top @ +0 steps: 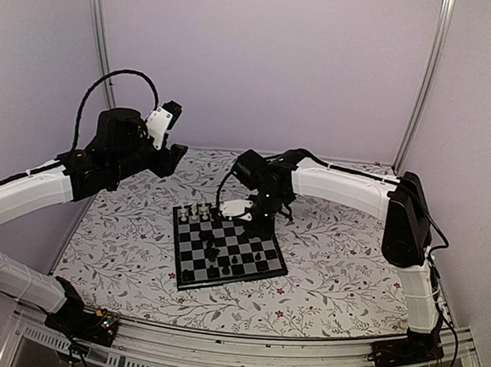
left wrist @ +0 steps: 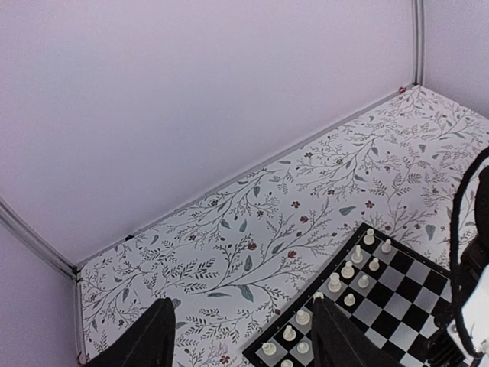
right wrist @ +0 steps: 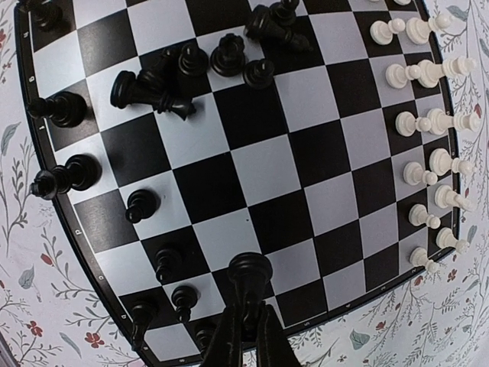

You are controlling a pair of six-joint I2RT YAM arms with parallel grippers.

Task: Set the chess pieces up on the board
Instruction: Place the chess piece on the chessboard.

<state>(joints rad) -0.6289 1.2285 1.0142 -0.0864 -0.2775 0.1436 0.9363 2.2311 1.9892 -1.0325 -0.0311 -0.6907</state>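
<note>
Lilac walls [top: 255,65] close in a floral desk [top: 332,267], with the board [right wrist: 252,172] lying mid-desk. On its near side we judge black unfinished: a few black pieces [right wrist: 153,88] stand along the edge, while others lie heaped across middle squares, in the way. Our right hand [right wrist: 246,306] is clamped on a black piece [right wrist: 249,271] near the board's edge. Farther off, the white pieces [right wrist: 428,121] look ranked in two rows. Our left hand [left wrist: 243,325] hangs raised, fingers spread, empty.
</note>
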